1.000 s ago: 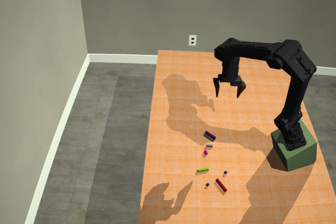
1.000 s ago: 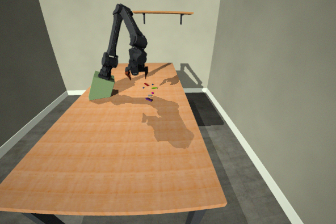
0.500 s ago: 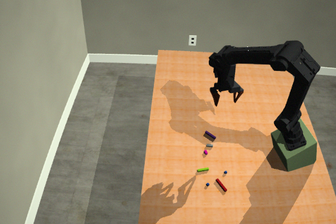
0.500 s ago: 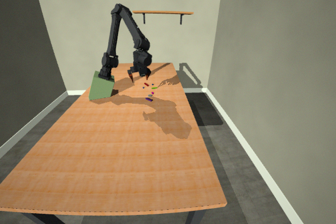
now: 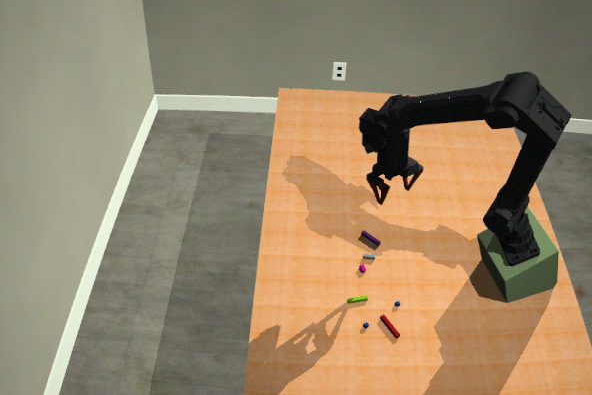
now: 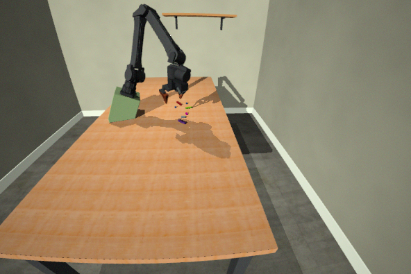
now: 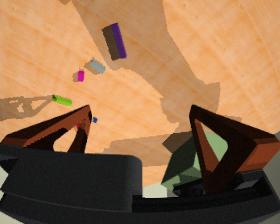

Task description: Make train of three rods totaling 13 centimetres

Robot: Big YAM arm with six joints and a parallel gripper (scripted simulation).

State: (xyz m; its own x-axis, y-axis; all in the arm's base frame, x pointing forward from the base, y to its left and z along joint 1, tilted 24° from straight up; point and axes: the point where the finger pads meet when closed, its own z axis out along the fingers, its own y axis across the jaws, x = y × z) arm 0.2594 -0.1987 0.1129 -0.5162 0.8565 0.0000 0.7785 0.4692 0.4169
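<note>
Seven small rods are scattered on a wooden worktop (image 5: 310, 126) (image 6: 156, 191) (image 7: 136, 95), lying apart from one another, and no train is formed by them. In the top view, a purple rod (image 5: 370, 238) (image 6: 182, 121) (image 7: 120, 42) is seen nearest the arm's hanging end, set at a slant. Just below it lies a short grey rod (image 5: 369, 257) (image 6: 183, 116) (image 7: 97, 66), and below that a smaller magenta rod (image 5: 362, 268) (image 6: 187, 114) (image 7: 81, 76). Further down, a lime rod (image 5: 358, 299) (image 6: 188, 107) (image 7: 62, 100) is laid nearly crosswise. Lower still, a slanted red rod (image 5: 390, 326) (image 6: 179, 103) (image 7: 78, 125) is flanked by two tiny blue ones: the first blue rod (image 5: 397, 304) (image 6: 175, 107) (image 7: 95, 120) above it, the second blue rod (image 5: 366, 325) (image 6: 187, 103) to its left. In the wrist view the red rod is mostly hidden, and what shows of it seems to be only a sliver.

A black arm (image 5: 450, 106) (image 6: 138, 42) is mounted on a green block (image 5: 532, 278) (image 6: 123, 108) (image 7: 181, 167) and is bent over the worktop. The jaws are held above the surface, released and spread wide, with nothing gripped between the reddish-brown fingers (image 5: 381, 200) (image 6: 164, 98). Broad shadows are cast across the wood; the purple rod is lying within one.
</note>
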